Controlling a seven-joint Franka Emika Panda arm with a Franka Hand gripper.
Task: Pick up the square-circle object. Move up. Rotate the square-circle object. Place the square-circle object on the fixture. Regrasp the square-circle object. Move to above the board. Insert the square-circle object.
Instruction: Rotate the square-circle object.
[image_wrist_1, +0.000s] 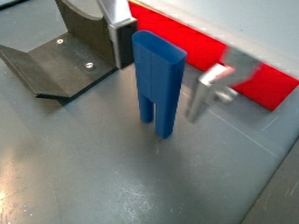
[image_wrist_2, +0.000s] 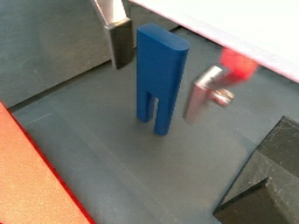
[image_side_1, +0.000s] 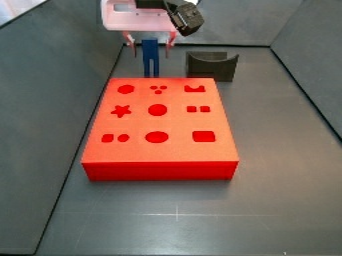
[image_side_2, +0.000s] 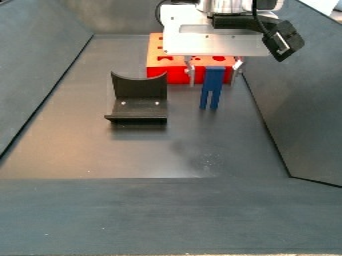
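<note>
Tool (image_wrist_1: 158, 72) open w/ fingers either side of upright bright blue two-pronged peg (image_wrist_1: 158, 83), beside dark grey fixture (image_wrist_1: 65, 66); peg just released, keep tool open and lift away.

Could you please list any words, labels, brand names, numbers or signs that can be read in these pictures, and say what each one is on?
None: no readable text on the board, the fixture, the square-circle object standing between the tool's fingers, or the tool. The board carries only shape cut-outs.
</note>
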